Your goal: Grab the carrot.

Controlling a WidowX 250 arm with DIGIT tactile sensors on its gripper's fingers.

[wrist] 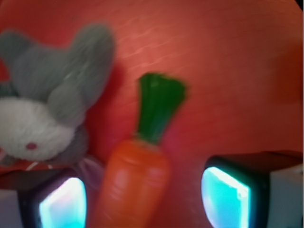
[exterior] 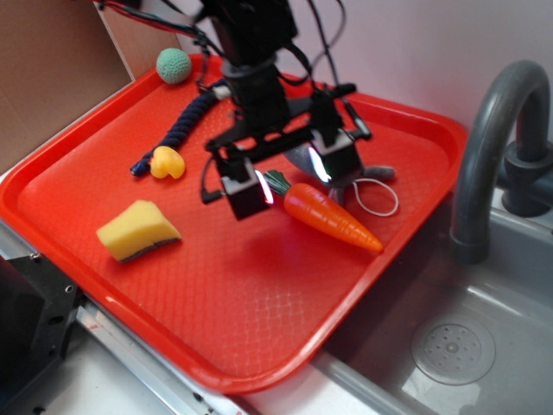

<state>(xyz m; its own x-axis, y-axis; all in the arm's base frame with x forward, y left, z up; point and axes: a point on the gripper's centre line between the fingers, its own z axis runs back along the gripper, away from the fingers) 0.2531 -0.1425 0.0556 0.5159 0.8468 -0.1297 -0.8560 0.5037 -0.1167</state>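
Note:
The orange carrot (exterior: 331, 216) with a dark green leafy top lies flat on the red tray (exterior: 225, 303), tip pointing right toward the sink. My gripper (exterior: 289, 177) hovers open over its leafy end, one finger on each side. In the wrist view the carrot (wrist: 135, 183) sits between the two glowing pads (wrist: 64, 204), nearer the left one, with a gap to the right pad. Nothing is held.
A grey and white plush bunny (wrist: 45, 111) lies right beside the carrot's top. On the tray also rest a yellow sponge wedge (exterior: 138, 231), a small yellow duck (exterior: 167, 162), a dark blue rope (exterior: 181, 124) and a green ball (exterior: 174, 65). A sink with grey faucet (exterior: 492, 147) is at right.

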